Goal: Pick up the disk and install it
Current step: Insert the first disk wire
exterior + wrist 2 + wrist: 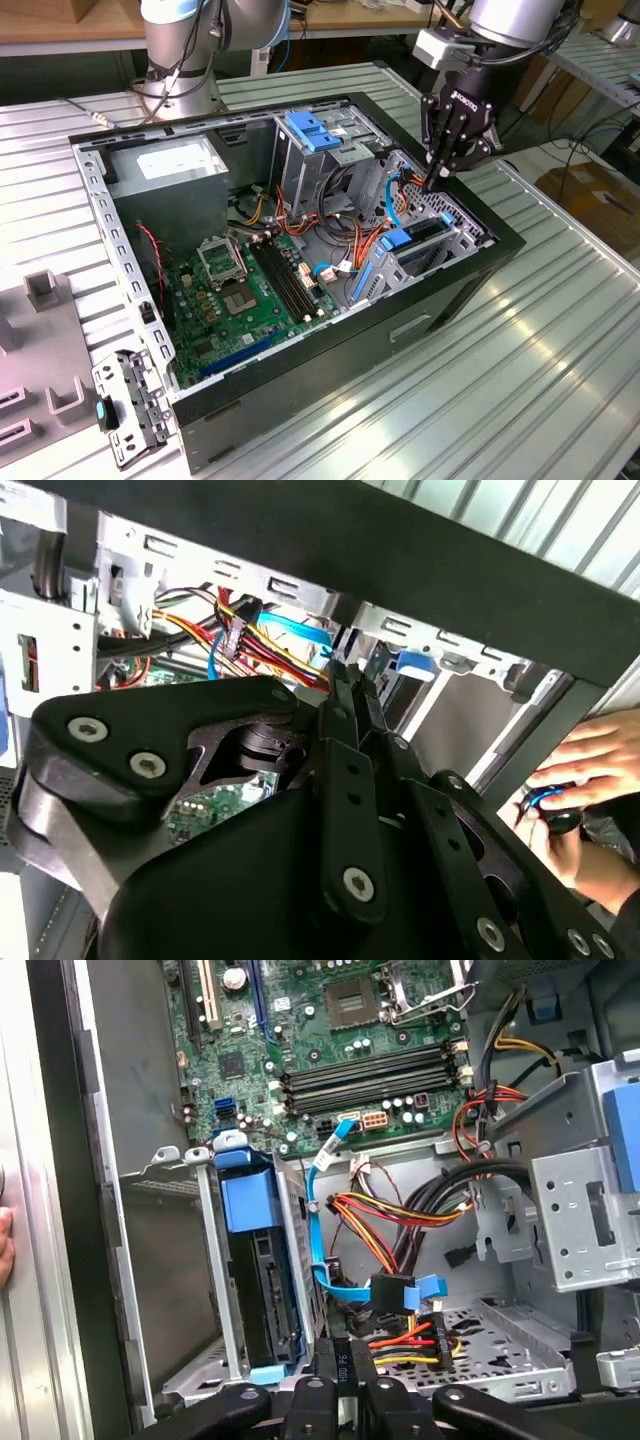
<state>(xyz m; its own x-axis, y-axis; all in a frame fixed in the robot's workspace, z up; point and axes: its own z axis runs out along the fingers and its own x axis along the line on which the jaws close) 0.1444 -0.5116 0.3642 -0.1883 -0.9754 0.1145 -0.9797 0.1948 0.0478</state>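
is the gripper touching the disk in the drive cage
Apart. In the first wrist view the gripper sits beside the disk, with a cage wall between them.

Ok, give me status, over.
Claw shut, at the case's top rim beside the drive cage. Disk in the cage, on edge. Cable bundle right at claw.

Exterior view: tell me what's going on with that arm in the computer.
The arm's gripper is at the top rim of the open case, at the cables next to the drive cage. The disk sits on edge in that cage, with its blue rails showing. In the second wrist view, a person's hand is just outside the case.
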